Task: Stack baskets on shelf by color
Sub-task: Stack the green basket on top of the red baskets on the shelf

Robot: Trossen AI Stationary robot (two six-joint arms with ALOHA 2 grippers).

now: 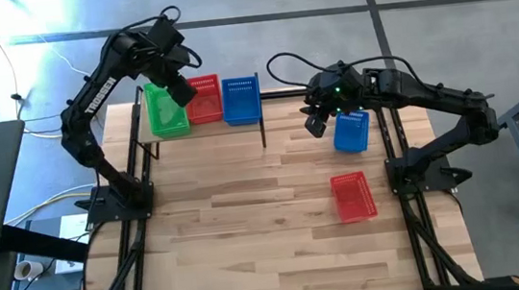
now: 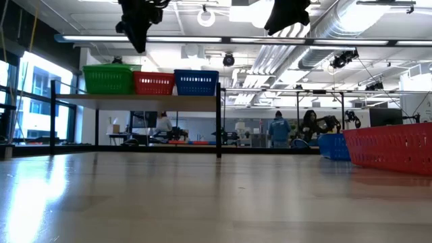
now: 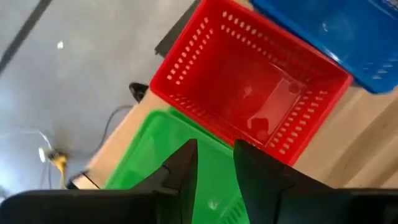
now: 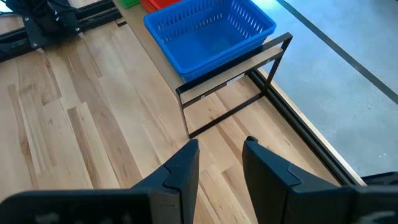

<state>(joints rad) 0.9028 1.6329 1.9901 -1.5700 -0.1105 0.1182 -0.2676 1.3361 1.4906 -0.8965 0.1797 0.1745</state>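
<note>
The left gripper [image 1: 182, 92] hangs above the shelf [image 1: 265, 106], over the seam between the green basket [image 1: 165, 111] and the red basket [image 1: 204, 100] beside it. In the left wrist view its jaws stand a narrow gap apart with nothing between them, and the green basket [image 3: 168, 168] shows through that gap from below.

The right gripper [image 1: 315, 123] hovers over the desk [image 1: 248, 223], just beside the loose blue basket [image 1: 352, 131] and not touching it. Its jaws are also parted narrowly and hold nothing; bare planks lie under them in the right wrist view.

On the shelf, green, red and a blue basket [image 1: 241, 99] sit side by side. Whether each is a single basket or a nested stack is hard to make out. A second red basket [image 1: 353, 197] lies on the desk, apart from the loose blue one.

In the low view both arms are cut off at the top edge, and the near red basket [image 2: 391, 145] runs off the side.
</note>
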